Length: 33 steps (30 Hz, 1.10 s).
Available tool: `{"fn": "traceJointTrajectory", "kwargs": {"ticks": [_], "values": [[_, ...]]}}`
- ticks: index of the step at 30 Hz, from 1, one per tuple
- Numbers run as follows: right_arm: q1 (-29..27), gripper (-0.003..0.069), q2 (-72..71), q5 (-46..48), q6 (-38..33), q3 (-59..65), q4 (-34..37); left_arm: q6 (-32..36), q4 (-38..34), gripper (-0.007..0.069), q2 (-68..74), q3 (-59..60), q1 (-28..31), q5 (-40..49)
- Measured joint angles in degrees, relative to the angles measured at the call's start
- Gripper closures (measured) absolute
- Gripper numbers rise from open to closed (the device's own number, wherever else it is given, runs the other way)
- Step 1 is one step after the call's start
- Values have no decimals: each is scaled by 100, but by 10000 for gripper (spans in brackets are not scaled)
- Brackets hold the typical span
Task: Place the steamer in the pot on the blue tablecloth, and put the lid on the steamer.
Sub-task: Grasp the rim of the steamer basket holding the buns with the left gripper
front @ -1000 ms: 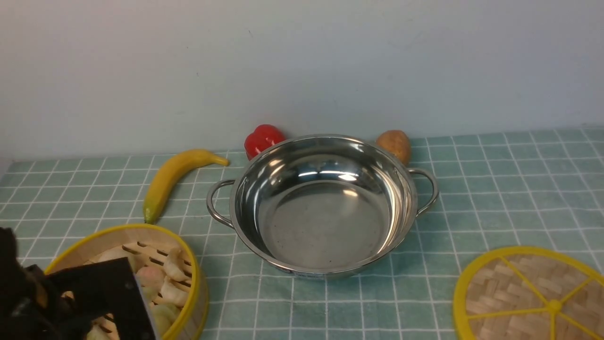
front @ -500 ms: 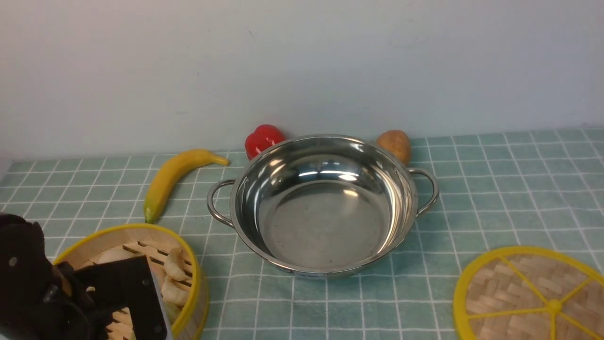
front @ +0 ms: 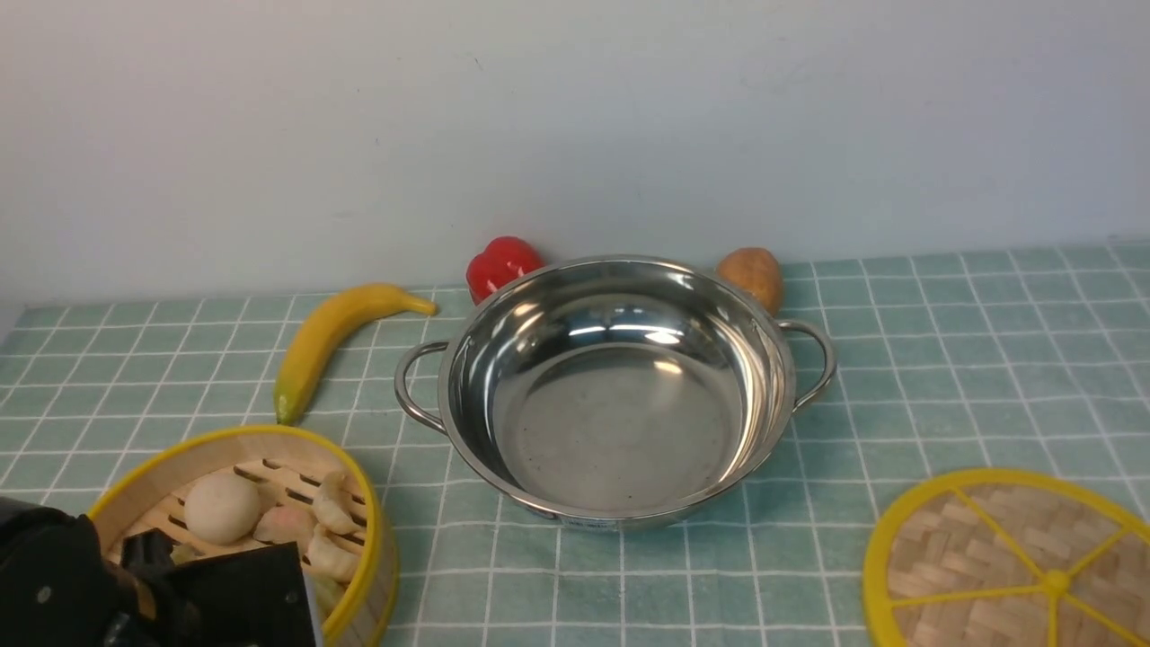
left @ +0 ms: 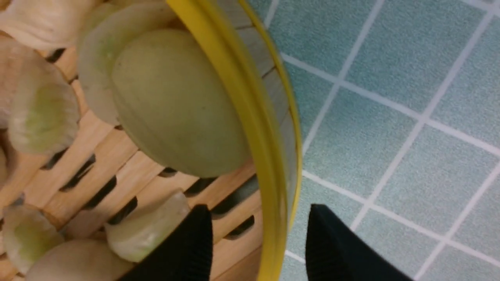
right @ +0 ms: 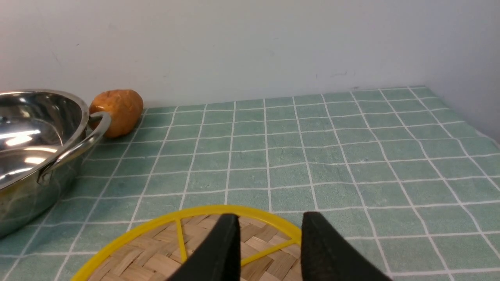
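Observation:
The steamer point(front: 235, 442), a bamboo basket with a yellow rim and toy buns inside, sits on the blue tablecloth point(front: 943, 359) at the front left. My left gripper point(left: 259, 218) is open and straddles the steamer's near wall point(left: 242, 97), one finger inside and one outside, with a gap to the inner finger. Its black body shows in the front view point(front: 225, 598). The steel pot point(front: 620, 422) stands empty in the middle. The woven lid point(front: 1006, 557) lies flat at the front right. My right gripper point(right: 269, 222) is open and empty, well above the table and nearer than the lid's far edge point(right: 156, 249).
A yellow banana point(front: 328, 337) lies left of the pot. A red pepper point(front: 500, 263) and a brown potato point(front: 751, 274) sit behind it against the wall. The pot's handle point(right: 74, 150) and the potato point(right: 117, 107) also show in the right wrist view.
My left gripper has dropped lower over the steamer's near side, uncovering the round bun and dumplings inside. The pot, the lid and the steamer have not moved.

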Motion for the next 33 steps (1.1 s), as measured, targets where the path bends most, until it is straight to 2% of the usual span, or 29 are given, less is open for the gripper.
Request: {"fn": "traceJointTrajectory", "kwargs": {"ticks": [6,13,21,33], "values": [[0,417,0,0,0,0,0,0,196,312,-6,0,3,-23],[0,417,0,0,0,0,0,18,155,312,50,0,290,-190],[0,417,0,0,0,0,0,432,-412,312,227,0,336,-346],[0,417,0,0,0,0,0,570,-473,312,674,0,336,-491]]}}
